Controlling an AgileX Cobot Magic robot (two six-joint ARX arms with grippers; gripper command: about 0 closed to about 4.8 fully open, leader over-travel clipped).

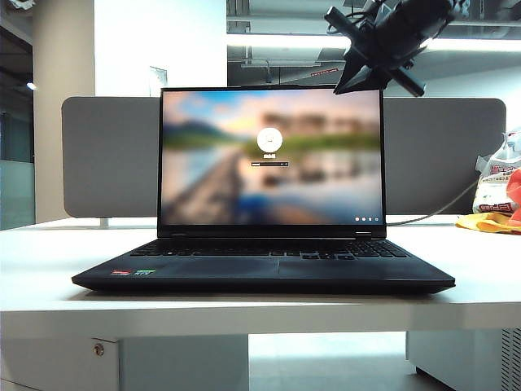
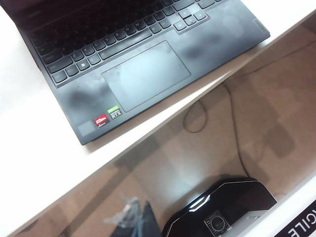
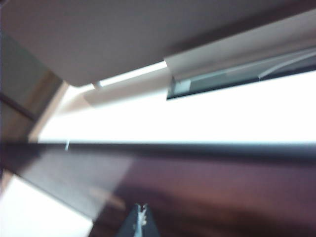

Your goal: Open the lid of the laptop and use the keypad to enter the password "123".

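The black laptop (image 1: 260,273) sits mid-table with its lid (image 1: 269,155) raised upright, the screen showing a blurred landscape login picture. The keypad (image 1: 269,248) lies below the screen as rows of black keys. My right gripper (image 1: 346,80) hangs at the lid's top right corner. In the right wrist view its fingers are pressed together, so the right gripper (image 3: 142,207) is shut on nothing, over the dark lid (image 3: 197,187). My left gripper (image 2: 143,210) is shut on something thin, off the table's front edge, well away from the keypad (image 2: 108,29) and touchpad (image 2: 145,74).
A grey rounded divider (image 1: 106,155) stands behind the laptop. A bag with red and orange items (image 1: 496,195) lies at the back right, with a cable (image 1: 440,208) running from it. Below the white table edge (image 2: 39,148) a black robot base (image 2: 222,207) stands on the floor.
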